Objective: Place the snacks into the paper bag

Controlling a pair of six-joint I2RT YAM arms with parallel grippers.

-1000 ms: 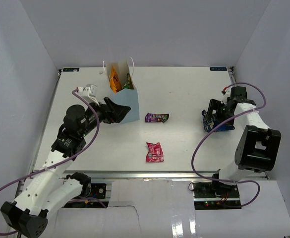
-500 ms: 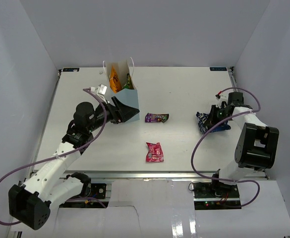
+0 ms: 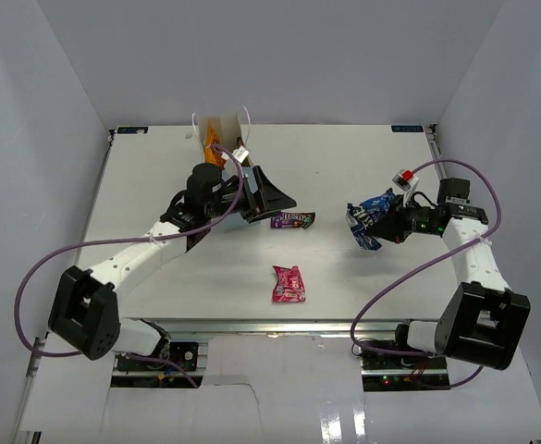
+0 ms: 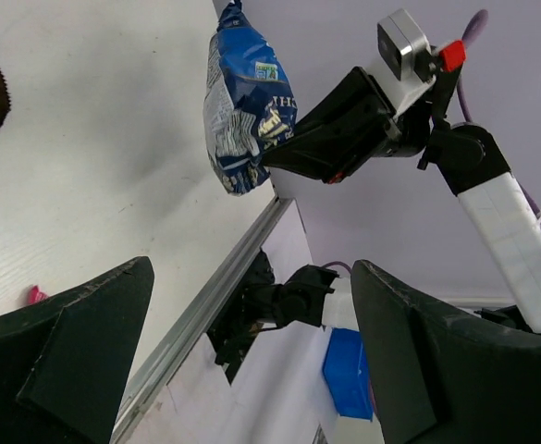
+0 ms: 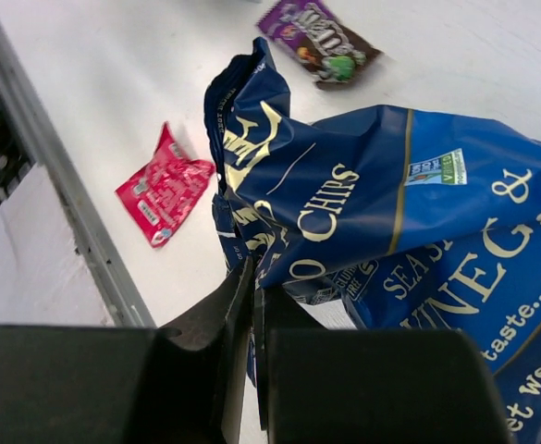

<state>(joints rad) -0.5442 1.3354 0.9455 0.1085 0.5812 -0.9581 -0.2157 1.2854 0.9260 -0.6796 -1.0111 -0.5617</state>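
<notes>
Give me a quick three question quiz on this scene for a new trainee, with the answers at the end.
1. True or false: the right jaws are open and empty.
2. Which packets lie on the table? A) orange and teal B) purple packet and pink-red packet C) none
3. Fill in: the left jaws, near the paper bag, stand ____.
Key: 1 false, they are shut on the dark blue chip bag, held off the table; 2 B; 3 open.
</notes>
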